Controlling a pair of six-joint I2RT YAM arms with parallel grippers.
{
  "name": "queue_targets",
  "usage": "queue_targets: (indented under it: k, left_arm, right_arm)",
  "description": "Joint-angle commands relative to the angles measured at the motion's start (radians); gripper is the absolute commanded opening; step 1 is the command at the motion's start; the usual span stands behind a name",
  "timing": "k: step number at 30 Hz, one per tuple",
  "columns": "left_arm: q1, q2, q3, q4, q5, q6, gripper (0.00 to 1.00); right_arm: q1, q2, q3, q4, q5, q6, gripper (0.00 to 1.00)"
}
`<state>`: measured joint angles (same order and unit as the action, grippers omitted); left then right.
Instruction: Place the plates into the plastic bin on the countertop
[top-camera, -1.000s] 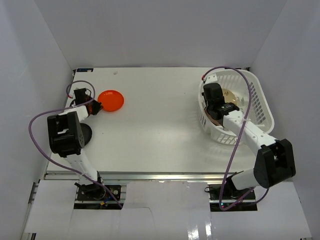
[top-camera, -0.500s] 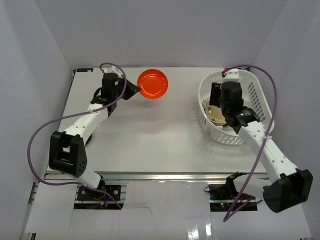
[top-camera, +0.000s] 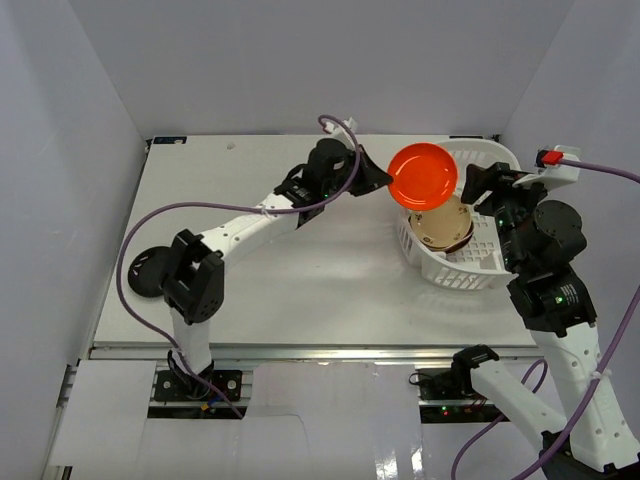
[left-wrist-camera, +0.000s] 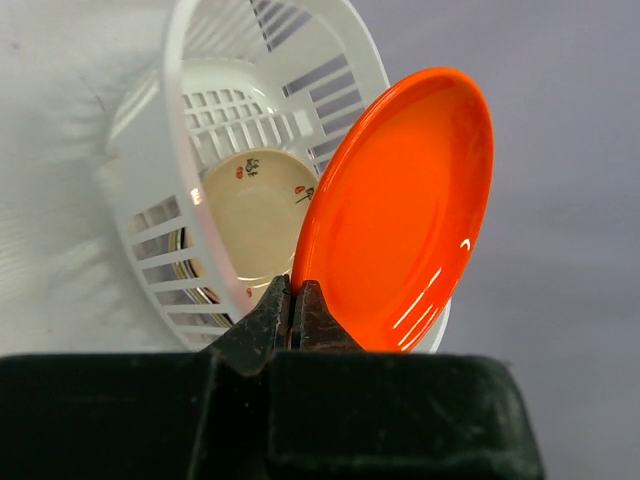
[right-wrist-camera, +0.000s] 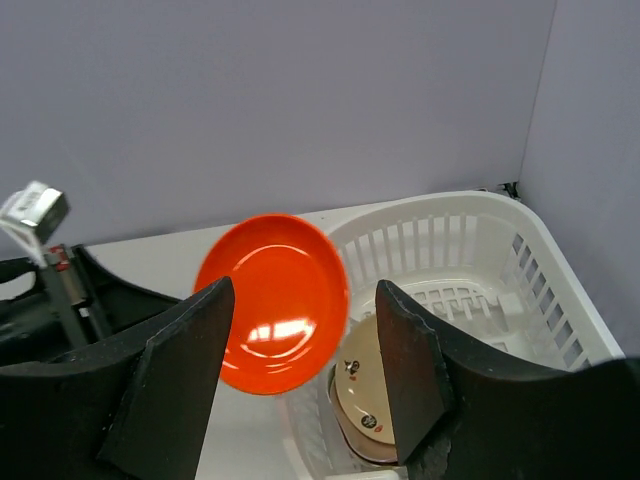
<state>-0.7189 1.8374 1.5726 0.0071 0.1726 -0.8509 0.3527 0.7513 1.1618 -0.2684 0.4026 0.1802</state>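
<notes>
An orange plate (top-camera: 423, 177) hangs tilted in the air over the left rim of the plastic bin (top-camera: 442, 270). My left gripper (top-camera: 380, 184) is shut on the plate's lower edge. In the left wrist view the gripper (left-wrist-camera: 293, 294) pinches the orange plate (left-wrist-camera: 400, 210) in front of the bin (left-wrist-camera: 178, 140). A cream plate (left-wrist-camera: 255, 212) lies face up inside. My right gripper (right-wrist-camera: 305, 288) stands open and empty above the bin (right-wrist-camera: 455, 222), looking down on the orange plate (right-wrist-camera: 278, 300) and the cream plate (right-wrist-camera: 364, 392). The bin sits on the countertop (top-camera: 300, 270).
A black round thing (top-camera: 140, 272) lies at the countertop's left edge, partly behind the left arm. White walls close in the back and both sides. A purple cable (top-camera: 150, 240) loops from the left arm.
The left arm has carried the orange plate from the far left across to the bin's rim. The right gripper has opened, left the cream plate in the bin and drawn back upward.
</notes>
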Motion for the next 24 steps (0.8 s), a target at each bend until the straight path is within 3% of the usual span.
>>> queue_targets:
  k: [1,7,11,12,16,21,23,24]
  left_arm:
    - [-0.069,0.089,0.134,-0.045,-0.016,0.018,0.00]
    - [-0.148,0.276,0.302,-0.090,-0.019,0.016,0.00]
    - [-0.149,0.327,0.382,-0.125,0.011,0.015,0.33]
    - [-0.149,0.323,0.386,-0.130,0.007,0.032,0.58]
    - [-0.149,0.251,0.386,-0.144,-0.076,0.104,0.93]
    - [-0.120,0.070,0.333,-0.208,-0.243,0.217,0.98]
    - [-0.085,-0.008,0.253,-0.222,-0.304,0.201,0.98]
    - [-0.030,-0.109,0.133,-0.231,-0.326,0.175,0.98]
  right_arm:
    - [-0.003,-0.013,-0.025,0.001,-0.033,0.018,0.65]
    - [-0.001,-0.069,-0.083,0.040,-0.105,0.045,0.67]
    - [-0.003,-0.075,-0.083,0.028,-0.125,0.053,0.68]
    - [-0.003,-0.076,-0.077,0.023,-0.130,0.056,0.68]
    - [-0.003,-0.081,-0.083,0.040,-0.195,0.082,0.68]
    - [-0.003,-0.060,-0.106,0.061,-0.271,0.116,0.68]
    - [-0.003,-0.046,-0.126,0.077,-0.310,0.130,0.68]
    - [-0.001,-0.037,-0.134,0.080,-0.324,0.137,0.68]
